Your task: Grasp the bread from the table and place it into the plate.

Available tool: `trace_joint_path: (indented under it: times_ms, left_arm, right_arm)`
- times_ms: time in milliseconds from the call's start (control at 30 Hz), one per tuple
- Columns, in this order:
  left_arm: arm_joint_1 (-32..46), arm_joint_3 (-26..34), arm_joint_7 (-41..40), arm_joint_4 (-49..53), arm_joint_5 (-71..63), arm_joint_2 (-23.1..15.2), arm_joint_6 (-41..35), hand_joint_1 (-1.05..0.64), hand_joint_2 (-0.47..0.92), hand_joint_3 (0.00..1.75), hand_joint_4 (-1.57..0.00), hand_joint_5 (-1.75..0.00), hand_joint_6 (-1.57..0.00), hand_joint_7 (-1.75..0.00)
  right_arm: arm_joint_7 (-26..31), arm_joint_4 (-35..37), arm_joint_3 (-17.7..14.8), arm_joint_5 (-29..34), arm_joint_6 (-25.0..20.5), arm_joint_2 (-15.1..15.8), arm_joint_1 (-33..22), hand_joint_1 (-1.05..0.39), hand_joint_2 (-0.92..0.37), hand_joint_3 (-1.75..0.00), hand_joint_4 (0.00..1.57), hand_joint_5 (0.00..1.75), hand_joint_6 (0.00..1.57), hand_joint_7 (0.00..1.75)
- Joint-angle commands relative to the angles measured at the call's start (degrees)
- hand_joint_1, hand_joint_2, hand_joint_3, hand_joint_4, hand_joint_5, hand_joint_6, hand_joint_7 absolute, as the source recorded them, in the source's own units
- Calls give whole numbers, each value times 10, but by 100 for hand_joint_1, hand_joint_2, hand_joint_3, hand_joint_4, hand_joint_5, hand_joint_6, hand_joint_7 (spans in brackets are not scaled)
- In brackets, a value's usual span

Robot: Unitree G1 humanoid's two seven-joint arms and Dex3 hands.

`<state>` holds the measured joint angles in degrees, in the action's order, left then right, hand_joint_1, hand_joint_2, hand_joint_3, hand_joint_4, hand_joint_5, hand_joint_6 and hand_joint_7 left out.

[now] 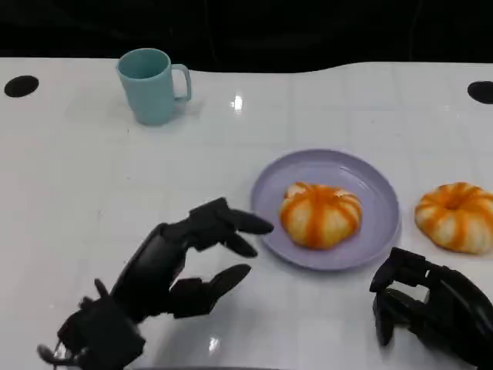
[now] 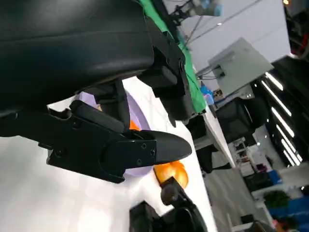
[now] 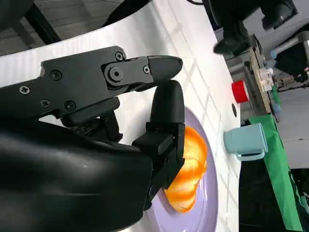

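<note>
A: Status of the bread?

B: One bun (image 1: 320,214) sits in the middle of the lilac plate (image 1: 377,181). A second bun (image 1: 457,216) lies on the white counter (image 1: 100,169), just beside the plate on the robot's right, not touching it. I judge this second one to be the piece left to move.

A: Handling characteristics?

B: By appearance, light and soft, with a glazed orange-striped crust. It would likely dent under a hard squeeze. Recommended hold: fingers around the sides at the widest part, with light pressure, rather than pressing down on the crown.

A: Hand states?

B: The left hand (image 1: 181,266) hovers near the plate's edge, fingers spread, holding nothing. The right hand (image 1: 431,304) is low at the near edge of the counter, in front of the loose bun and apart from it. Its fingers are curled downward, and nothing is in them. The right wrist view shows its fingers (image 3: 166,116) closed, with the plated bun beyond them.

A: Surface and room?

B: The counter is glossy white and reflects the ceiling lights. Expect the bun to slide if nudged. A pale teal mug (image 1: 152,85) stands at the far left, well apart from the plate. The left wrist view shows green cloth (image 2: 186,72), other desks and strip lighting beyond.
</note>
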<state>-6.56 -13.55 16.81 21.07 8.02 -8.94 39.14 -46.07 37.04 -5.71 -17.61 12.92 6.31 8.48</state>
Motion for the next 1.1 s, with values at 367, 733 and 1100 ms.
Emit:
trace_joint_path:
  times_ms: [367,733,1100]
  left_arm:
    - [109,54,39,-71,71,46,-82,-72,92,59,-46,-161,-44,-142]
    - [137,97,111,-52,149,82,-112,-74,92,53,-69,-175,-52,-167]
    - [161,123,139,-77,197,114,-194,-72,92,47,-84,-175,-58,-174]
  right_arm:
    - [-1,-12,0,-3,-15,6,-11,-56,-92,-19,72,175,68,148]
    - [1,-24,-1,-2,-28,7,-15,-57,-92,-19,72,175,68,148]
    - [6,-41,3,1,-33,8,-25,-57,-92,-18,72,175,69,147]
